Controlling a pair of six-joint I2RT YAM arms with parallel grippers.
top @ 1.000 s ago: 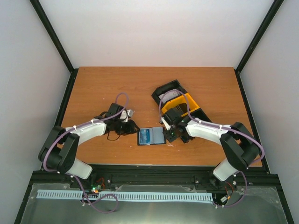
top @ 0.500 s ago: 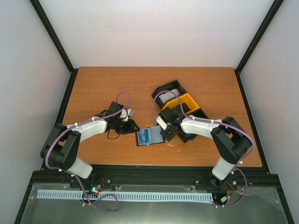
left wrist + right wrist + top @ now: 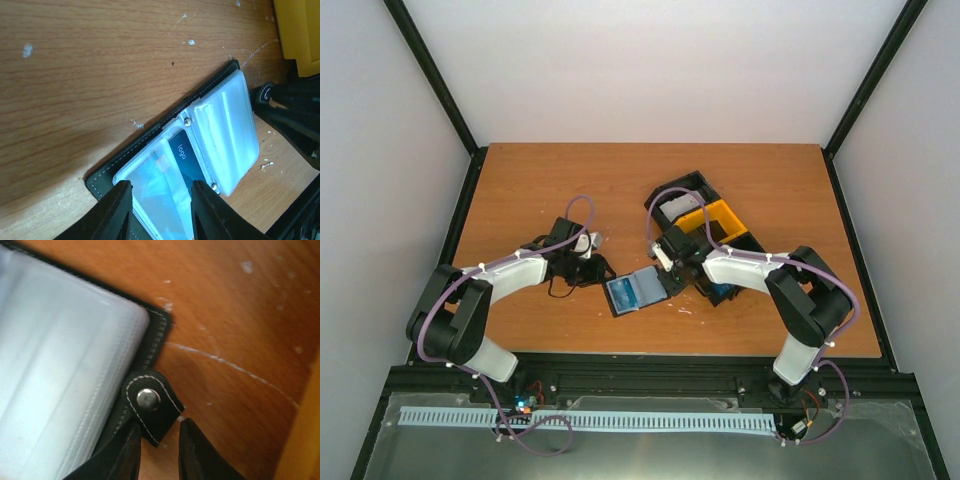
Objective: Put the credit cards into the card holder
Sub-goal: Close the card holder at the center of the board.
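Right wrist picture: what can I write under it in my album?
Fingers of the right gripper sit either side of the snap tab on the card holder, over a wooden table.

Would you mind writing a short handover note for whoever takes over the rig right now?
Left end effector: open, poised over the near end of the card holder.
Right end effector: part open, fingers either side of the holder's clasp tab.
Holder lies open between them. At least one card, dark and marked "logo", is already in a clear sleeve.
Left to do: a pale card-like item lies in the tray. Load any remaining cards, then close the holder.
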